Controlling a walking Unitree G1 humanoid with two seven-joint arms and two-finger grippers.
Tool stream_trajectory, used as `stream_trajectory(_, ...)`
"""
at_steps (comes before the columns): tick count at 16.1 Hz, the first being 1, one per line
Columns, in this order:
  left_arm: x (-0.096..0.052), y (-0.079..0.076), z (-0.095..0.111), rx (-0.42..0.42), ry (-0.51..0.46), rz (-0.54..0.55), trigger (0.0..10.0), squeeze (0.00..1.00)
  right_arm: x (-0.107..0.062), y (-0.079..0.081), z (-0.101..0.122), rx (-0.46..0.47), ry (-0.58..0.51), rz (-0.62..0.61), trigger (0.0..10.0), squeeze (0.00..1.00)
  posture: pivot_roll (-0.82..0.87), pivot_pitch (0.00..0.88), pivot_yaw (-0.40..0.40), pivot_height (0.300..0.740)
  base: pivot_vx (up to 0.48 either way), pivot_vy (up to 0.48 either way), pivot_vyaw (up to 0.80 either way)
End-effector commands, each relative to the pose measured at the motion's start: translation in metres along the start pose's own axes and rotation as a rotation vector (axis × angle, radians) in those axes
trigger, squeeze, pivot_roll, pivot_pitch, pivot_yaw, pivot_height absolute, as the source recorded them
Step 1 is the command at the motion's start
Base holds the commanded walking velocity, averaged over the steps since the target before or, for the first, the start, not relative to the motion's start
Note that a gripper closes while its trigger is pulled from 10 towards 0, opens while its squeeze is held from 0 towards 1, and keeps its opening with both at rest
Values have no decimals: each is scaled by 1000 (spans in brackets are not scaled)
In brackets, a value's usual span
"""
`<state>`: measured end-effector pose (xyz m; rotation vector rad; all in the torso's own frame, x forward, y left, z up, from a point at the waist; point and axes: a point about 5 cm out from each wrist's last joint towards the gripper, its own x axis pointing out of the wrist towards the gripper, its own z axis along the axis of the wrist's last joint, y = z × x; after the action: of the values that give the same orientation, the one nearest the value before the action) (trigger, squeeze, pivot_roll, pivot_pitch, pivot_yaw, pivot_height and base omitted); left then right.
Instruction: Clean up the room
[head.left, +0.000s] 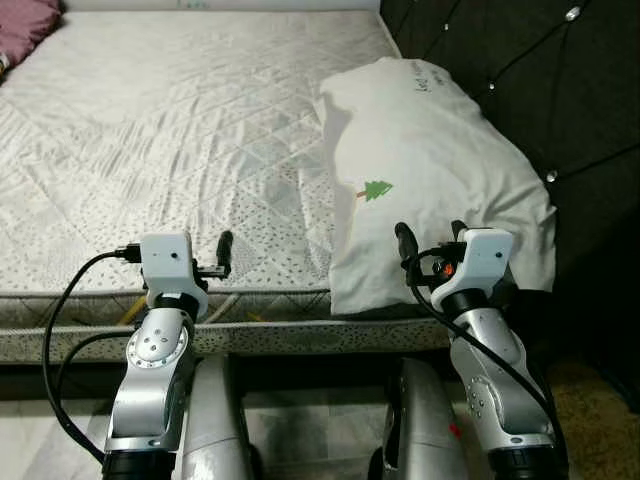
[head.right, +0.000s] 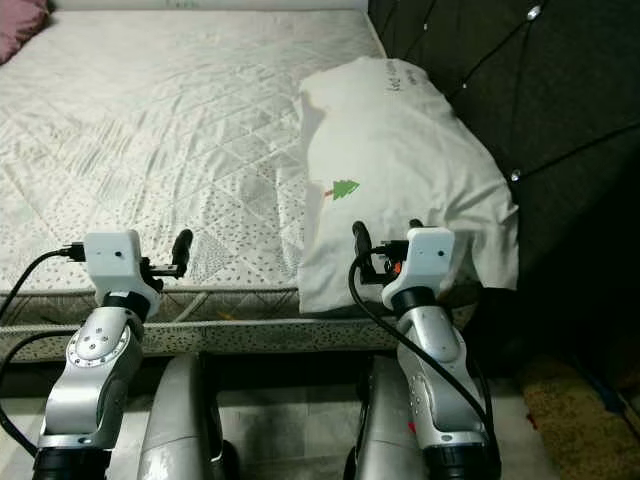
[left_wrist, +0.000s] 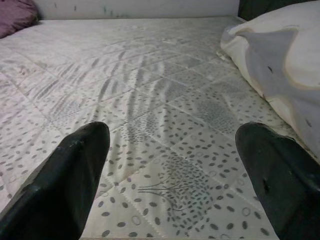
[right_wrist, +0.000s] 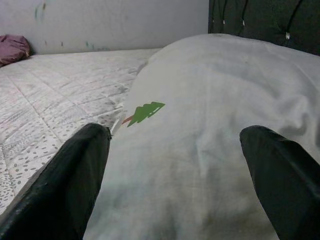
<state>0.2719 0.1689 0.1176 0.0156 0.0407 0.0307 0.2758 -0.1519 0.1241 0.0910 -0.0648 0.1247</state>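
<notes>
A white pillow (head.left: 430, 170) with a small green tree print (head.left: 377, 189) lies on the right side of the bare quilted mattress (head.left: 170, 130), against the dark headboard. My right gripper (head.left: 430, 232) is open, held at the pillow's near end with nothing between its fingers; in the right wrist view the pillow (right_wrist: 210, 130) lies just beyond the black fingertips (right_wrist: 85, 150). My left gripper (head.left: 197, 250) is open over the mattress's near edge, left of the pillow, also holding nothing. Its wrist view has the mattress (left_wrist: 150, 85) ahead and the pillow (left_wrist: 280, 55) off to one side.
A dark tufted headboard (head.left: 560, 90) runs along the right of the bed. A crumpled maroon cloth (head.left: 25, 20) lies at the mattress's far left corner. A pale wall (right_wrist: 100, 22) stands beyond the bed. A brownish rug (head.left: 590, 390) covers the floor at the lower right.
</notes>
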Motion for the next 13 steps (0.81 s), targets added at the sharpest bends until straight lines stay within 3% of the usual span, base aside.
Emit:
stream_trajectory(1, 1, -1, 1, 4, 1, -13, 10000, 0, 4, 0, 11, -4, -33, 10, 10000, 0, -22, 49, 0, 585, 0, 0, 0)
stream_trajectory(7, 1, -4, -1, -8, 7, -14, 10000, 0, 6, -2, 9, -11, -13, 5, 10000, 0, -21, 53, -12, 640, 0, 0, 0)
stream_trajectory(10, 1, 14, -4, -9, 31, 63, 10000, 0, 5, -10, 17, -58, -35, -17, 10000, 0, -35, 57, -9, 680, 0, 0, 0)
stream_trajectory(13, 9, 6, 4, -11, 7, 29, 10000, 0, 8, -14, 17, -44, -24, -27, 10000, 0, -34, 76, -12, 710, 0, 0, 0)
